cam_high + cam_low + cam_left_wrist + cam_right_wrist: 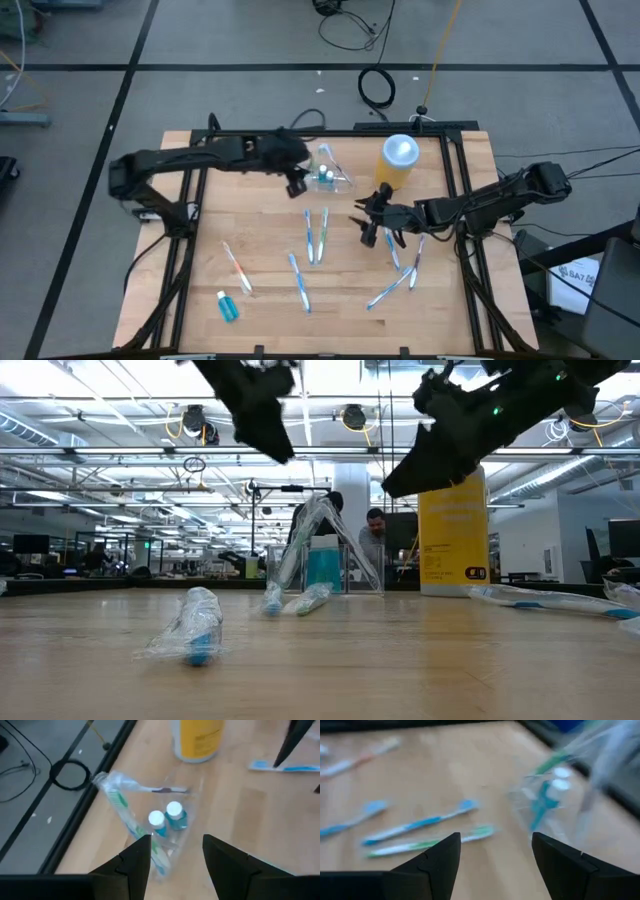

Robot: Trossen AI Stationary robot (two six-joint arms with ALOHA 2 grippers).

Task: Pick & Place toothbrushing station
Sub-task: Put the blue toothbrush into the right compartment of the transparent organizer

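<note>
nearest my low camera i see pale wood planks, and on them a wrapped toothbrush (195,628) lying flat. farther in, more wrapped brushes (315,236) lie scattered over the wooden table (200,290), with a small blue bottle (227,305) near the front edge.

my left gripper (296,183) hangs above the board, fingers (134,862) spread with nothing between them. the toothbrushing station (328,174), a clear holder with brushes and two white-capped blue bottles in it, stands just ahead of that gripper, apart from it.

my right gripper (368,228) also hangs above the wood, fingers parted and empty; the holder is ahead of it, and a pair of brushes lies just off its tips.

the yellow jar (397,162) with its white lid stands beside the holder. beyond the table edge, grey floor with coiled black cable (376,87). far back, an open hall with ceiling lights and a person (375,542) seated at a desk.
</note>
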